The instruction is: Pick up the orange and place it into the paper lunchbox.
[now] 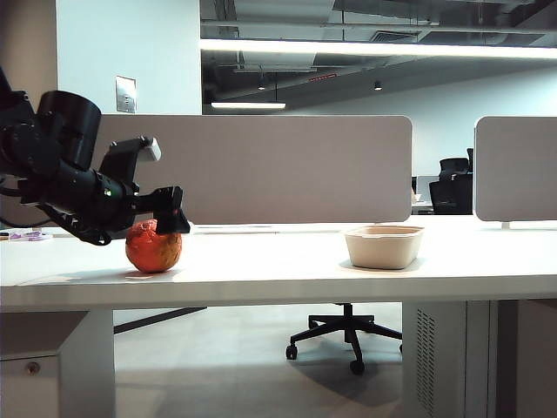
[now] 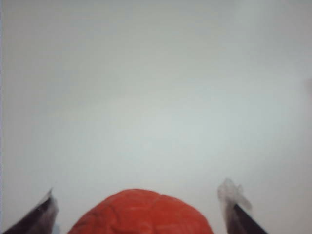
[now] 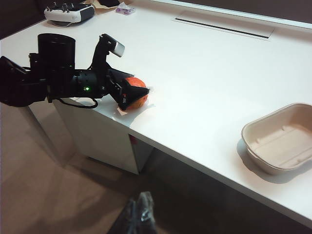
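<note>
Left claw (image 2: 141,207) spread wide, straddling wrinkled reddish-orange ball (image 1: 154,247) on white counter (image 1: 278,270), set for grasp. Right claw (image 3: 138,214) parked off counter, looks closed; beige pulp lunchbox (image 1: 384,246) empty.

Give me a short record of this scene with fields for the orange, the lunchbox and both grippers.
orange: on the table, left side, not lifted
lunchbox: empty, on the table to the right of the orange
left gripper: open, fingers either side of the orange
right gripper: above table height, fingertips together, holding nothing
</note>
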Motion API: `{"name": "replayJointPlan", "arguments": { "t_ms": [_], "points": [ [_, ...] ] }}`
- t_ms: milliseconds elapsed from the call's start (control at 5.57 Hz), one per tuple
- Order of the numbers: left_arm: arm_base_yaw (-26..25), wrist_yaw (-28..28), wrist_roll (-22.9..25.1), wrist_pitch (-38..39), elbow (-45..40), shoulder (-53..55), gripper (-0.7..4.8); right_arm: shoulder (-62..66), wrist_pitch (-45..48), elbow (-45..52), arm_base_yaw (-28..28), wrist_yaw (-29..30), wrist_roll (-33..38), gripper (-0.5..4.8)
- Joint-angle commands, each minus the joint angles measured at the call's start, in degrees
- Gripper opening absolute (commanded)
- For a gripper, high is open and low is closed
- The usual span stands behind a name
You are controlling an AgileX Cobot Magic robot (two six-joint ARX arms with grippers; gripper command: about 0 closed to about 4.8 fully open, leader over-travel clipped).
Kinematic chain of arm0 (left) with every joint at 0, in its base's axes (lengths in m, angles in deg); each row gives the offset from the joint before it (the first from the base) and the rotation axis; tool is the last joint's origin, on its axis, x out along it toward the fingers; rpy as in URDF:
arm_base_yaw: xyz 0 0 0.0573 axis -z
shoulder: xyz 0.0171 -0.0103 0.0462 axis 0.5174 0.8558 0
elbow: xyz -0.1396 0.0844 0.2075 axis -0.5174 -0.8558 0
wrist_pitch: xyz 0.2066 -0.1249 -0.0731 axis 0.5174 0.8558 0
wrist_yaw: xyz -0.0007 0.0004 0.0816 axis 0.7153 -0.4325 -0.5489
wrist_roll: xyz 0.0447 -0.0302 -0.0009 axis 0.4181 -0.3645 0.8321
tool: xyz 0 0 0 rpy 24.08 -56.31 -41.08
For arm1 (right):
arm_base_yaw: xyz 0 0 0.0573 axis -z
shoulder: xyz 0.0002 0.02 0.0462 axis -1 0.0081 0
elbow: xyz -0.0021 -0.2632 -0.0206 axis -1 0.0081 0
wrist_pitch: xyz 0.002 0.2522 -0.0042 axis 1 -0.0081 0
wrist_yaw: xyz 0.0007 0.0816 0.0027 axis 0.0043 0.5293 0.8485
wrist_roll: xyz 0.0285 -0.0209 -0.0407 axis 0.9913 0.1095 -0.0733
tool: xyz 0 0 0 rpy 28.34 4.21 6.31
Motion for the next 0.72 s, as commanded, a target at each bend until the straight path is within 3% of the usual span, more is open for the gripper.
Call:
{"name": "replayJointPlan", "arguments": {
  "t_ms": [180, 359, 719],
  "points": [
    [0.1, 0.4, -0.2, 4.7, 1.7, 0.6, 2.67, -0.2, 1.0, -0.3, 0.0, 0.1, 0.0, -0.05],
    [4.6, 10.6, -10.1, 4.4, 14.4, 0.4, 2.68, -0.3, -2.5, -0.6, 0.0, -1.1, 0.0, -0.05],
    [13.1, 7.3, -8.7, 14.6, 29.6, 0.5, 2.69, -1.3, -4.2, -0.6, -0.1, -6.7, 0.0, -0.05]
  ]
}}
